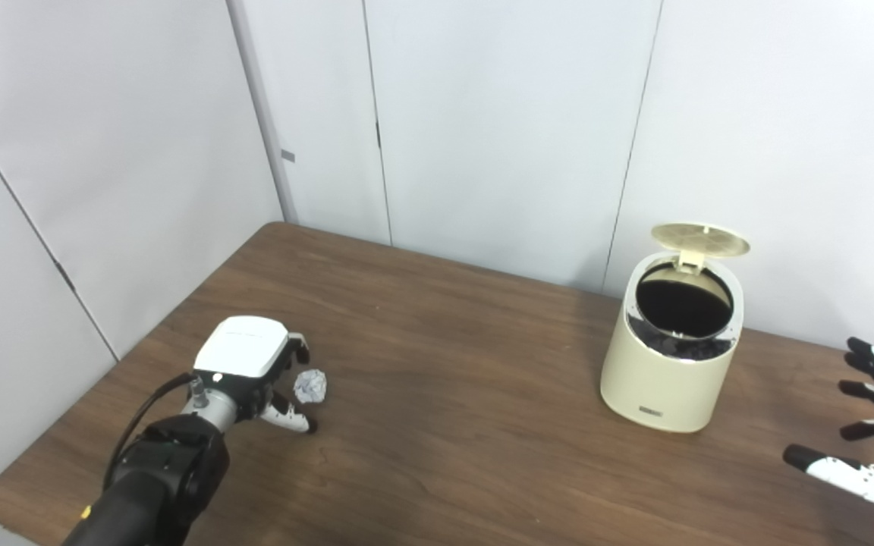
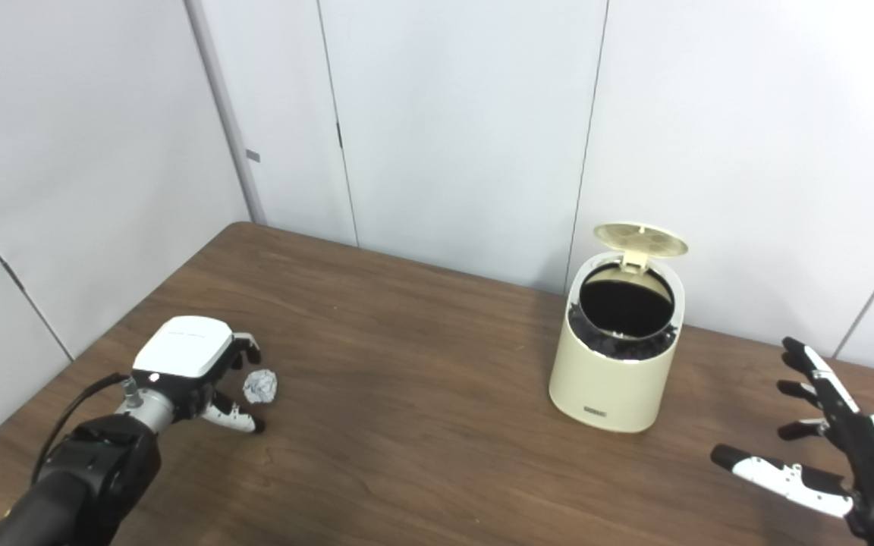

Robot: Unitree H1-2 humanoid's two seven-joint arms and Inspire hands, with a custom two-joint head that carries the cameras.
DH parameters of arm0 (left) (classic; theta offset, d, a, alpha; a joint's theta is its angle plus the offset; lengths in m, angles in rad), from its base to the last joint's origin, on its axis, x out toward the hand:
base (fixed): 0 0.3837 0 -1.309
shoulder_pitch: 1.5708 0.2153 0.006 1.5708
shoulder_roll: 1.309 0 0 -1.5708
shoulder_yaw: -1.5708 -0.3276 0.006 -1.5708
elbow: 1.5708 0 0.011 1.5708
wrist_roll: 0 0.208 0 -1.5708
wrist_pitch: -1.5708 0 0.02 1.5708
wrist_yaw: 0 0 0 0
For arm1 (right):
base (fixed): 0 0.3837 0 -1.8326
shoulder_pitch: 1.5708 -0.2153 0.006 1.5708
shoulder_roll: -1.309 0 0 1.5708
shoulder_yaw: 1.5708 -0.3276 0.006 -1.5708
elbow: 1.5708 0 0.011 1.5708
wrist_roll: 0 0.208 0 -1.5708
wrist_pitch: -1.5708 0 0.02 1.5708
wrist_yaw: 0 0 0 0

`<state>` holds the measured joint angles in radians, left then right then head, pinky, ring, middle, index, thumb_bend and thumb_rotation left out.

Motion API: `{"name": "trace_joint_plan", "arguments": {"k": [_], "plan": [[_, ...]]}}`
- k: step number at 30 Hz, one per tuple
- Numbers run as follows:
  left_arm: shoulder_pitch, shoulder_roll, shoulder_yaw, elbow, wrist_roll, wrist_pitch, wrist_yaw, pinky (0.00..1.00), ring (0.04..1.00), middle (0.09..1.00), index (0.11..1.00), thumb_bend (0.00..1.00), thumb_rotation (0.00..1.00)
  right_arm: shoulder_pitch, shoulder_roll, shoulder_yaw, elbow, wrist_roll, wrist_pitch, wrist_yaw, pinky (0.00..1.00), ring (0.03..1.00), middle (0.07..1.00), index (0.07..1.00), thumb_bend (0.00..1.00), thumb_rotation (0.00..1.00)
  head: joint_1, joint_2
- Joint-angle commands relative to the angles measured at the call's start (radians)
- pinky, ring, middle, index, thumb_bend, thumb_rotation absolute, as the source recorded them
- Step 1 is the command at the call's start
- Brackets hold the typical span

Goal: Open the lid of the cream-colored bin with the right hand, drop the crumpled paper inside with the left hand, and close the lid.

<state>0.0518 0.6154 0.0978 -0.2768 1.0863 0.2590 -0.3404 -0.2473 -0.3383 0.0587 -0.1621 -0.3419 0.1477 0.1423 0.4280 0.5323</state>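
Resting on the wooden table (image 1: 437,364) in the left eye view, the left hand (image 1: 251,371) has its fingers spread around, not closed on, the crumpled paper (image 1: 311,385) just beside its fingertips. Well to its right stands the cream-colored bin (image 1: 672,356), lid (image 1: 700,238) raised.

From the right eye view, the right hand (image 2: 835,451) hovers right of the bin, fingers splayed, holding nothing.

Even, bright overhead light fills both views, with no hard glare. Shadows are soft: a faint one hugs the base of the bin (image 1: 668,356) on the table (image 1: 437,394). The bin's inside reads nearly black. Both pictures are slightly soft, with fine detail smeared.
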Motion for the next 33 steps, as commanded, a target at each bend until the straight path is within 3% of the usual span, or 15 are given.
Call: {"name": "trace_joint_plan", "arguments": {"k": [1,15,25,33], "plan": [[-0.014,0.009,-0.008,0.004,0.019,0.008,0.024,0.50,0.638,0.667,0.689,0.86,0.27,-0.020,-0.015,-0.014,-0.036,0.005,-0.031,-0.008,0.59,0.837,0.920,0.930,0.88,0.47,-0.003,0.002],[-0.011,0.006,-0.034,0.037,0.006,0.000,0.069,0.47,0.612,0.656,0.685,0.82,0.26,-0.015,-0.019,-0.014,-0.039,0.000,-0.030,-0.007,0.61,0.848,0.925,0.935,0.89,0.50,-0.008,0.007],[-0.005,-0.001,-0.034,0.045,-0.099,-0.047,0.130,0.41,0.538,0.603,0.638,0.80,0.09,-0.015,-0.020,-0.020,-0.043,0.007,-0.037,-0.006,0.62,0.845,0.925,0.935,0.87,0.50,-0.011,0.018],[-0.012,-0.002,-0.058,0.065,-0.117,-0.044,0.136,0.41,0.526,0.580,0.621,0.79,0.07,-0.015,-0.020,-0.022,-0.047,0.009,-0.031,-0.004,0.63,0.848,0.924,0.934,0.87,0.50,-0.017,0.023]]}}
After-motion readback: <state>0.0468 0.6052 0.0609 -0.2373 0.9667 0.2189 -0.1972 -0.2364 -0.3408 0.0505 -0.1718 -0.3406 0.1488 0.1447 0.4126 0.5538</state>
